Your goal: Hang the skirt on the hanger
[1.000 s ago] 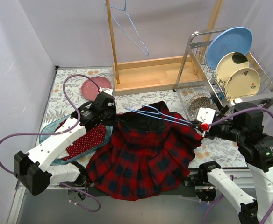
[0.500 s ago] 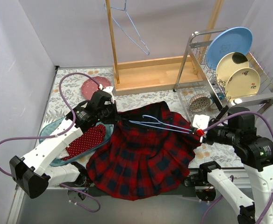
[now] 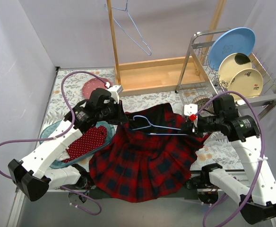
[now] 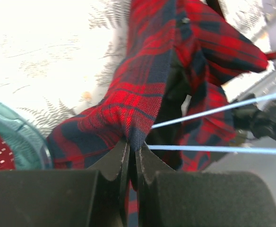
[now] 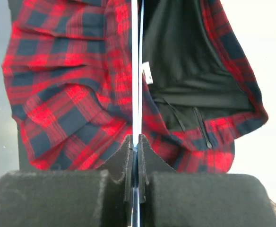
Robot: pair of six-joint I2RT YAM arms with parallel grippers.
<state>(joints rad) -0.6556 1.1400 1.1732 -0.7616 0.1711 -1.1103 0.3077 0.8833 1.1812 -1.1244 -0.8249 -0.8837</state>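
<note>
The red and navy plaid skirt [image 3: 142,158] lies spread on the table's near half, its dark-lined waist toward the back. My left gripper [image 3: 121,118] is shut on the waistband's left edge; in the left wrist view the jaws [image 4: 133,142] pinch a fold of skirt [image 4: 142,90]. My right gripper [image 3: 188,126] is shut on the light blue wire hanger [image 3: 164,127], which lies across the waist opening with its hook to the left. In the right wrist view the hanger wire [image 5: 137,71] runs straight out from that gripper [image 5: 136,140] over the skirt [image 5: 67,94].
A second wire hanger [image 3: 131,26] hangs on the wooden rack [image 3: 152,73] at the back. A dish rack [image 3: 202,80] with plates stands at the right. A glass dish [image 3: 50,130] holding a dotted red cloth [image 3: 88,142] lies under the left arm, and a red plate [image 3: 91,88] behind it.
My right gripper has carried the hanger slightly leftward, still across the waist. The left gripper has shifted slightly back and right, still holding the waistband.
</note>
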